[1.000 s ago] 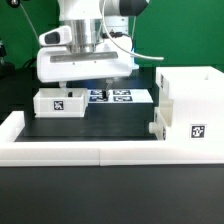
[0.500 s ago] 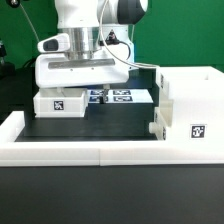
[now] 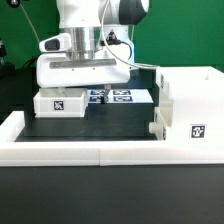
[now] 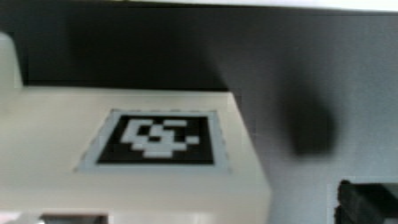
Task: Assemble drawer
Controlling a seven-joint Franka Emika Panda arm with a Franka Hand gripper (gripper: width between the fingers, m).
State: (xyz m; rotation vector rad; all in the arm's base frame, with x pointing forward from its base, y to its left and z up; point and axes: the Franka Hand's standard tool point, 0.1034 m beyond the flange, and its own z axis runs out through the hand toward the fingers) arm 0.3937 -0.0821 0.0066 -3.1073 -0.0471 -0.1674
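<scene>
While hand (image 3: 74,88) hovers, tray (image 3: 59,103) rests.

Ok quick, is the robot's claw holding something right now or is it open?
Gripper: open. Its fingers are below the arm's white body, low by the small tray.

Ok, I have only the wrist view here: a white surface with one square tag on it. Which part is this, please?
Observer: It is the small tray, which sits at the exterior view's left.
Operator: And where is the casing?
Observer: The tall casing stands at the exterior view's right, apart from that tray.
Operator: Is something lying between them?
Observer: Yes, the marker board lies flat on the table between the two, a little further back.
</scene>
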